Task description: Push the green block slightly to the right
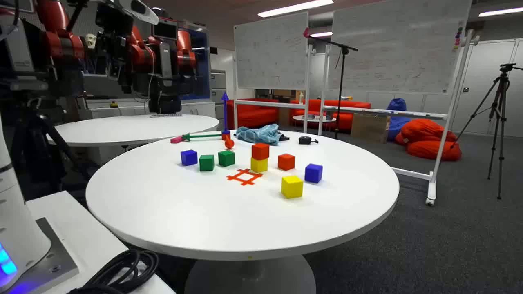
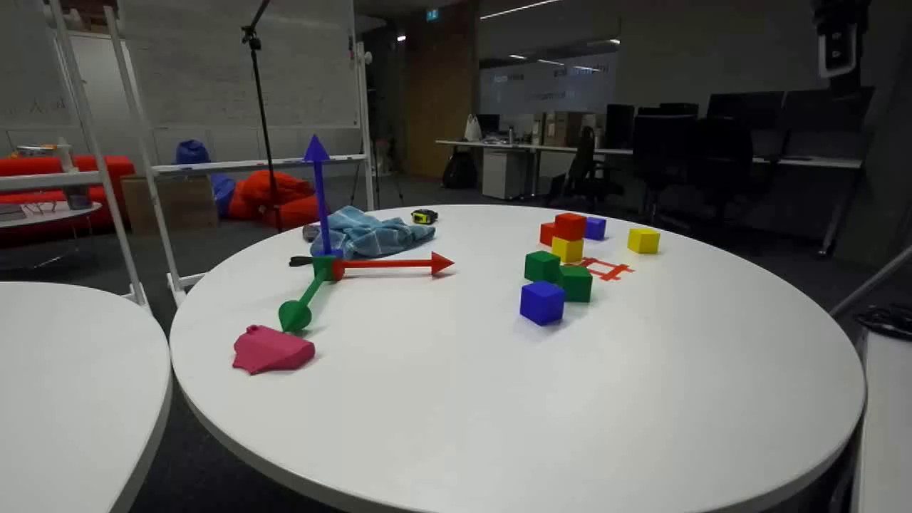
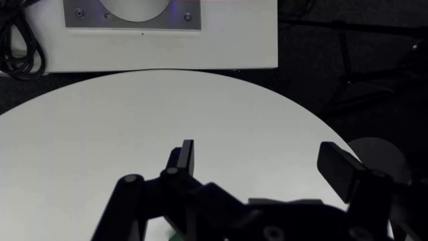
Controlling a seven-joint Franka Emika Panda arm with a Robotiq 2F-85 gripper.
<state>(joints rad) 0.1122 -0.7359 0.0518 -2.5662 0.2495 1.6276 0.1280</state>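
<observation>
Two green blocks stand on the round white table. The green block nearer the blue cube (image 1: 189, 157) shows in both exterior views (image 1: 206, 162) (image 2: 576, 283). A second green block (image 1: 226, 158) stands beside it, also in an exterior view (image 2: 542, 266). I cannot tell which one is meant. My gripper (image 3: 257, 150) is open and empty in the wrist view, well above the table. In exterior views it hangs high at the upper left (image 1: 114, 69) and top right (image 2: 841, 57), away from the blocks. A sliver of green (image 3: 175, 238) shows under the gripper at the bottom edge.
A red cube (image 1: 260, 151) sits on a yellow cube (image 1: 259, 165) by a red taped square (image 1: 245, 177). Another red cube (image 1: 286, 161), blue cube (image 1: 313, 173) and yellow cube (image 1: 292, 187) stand nearby. An axis marker (image 2: 324, 269), cloth (image 2: 370, 235) and pink object (image 2: 273, 349) lie farther off.
</observation>
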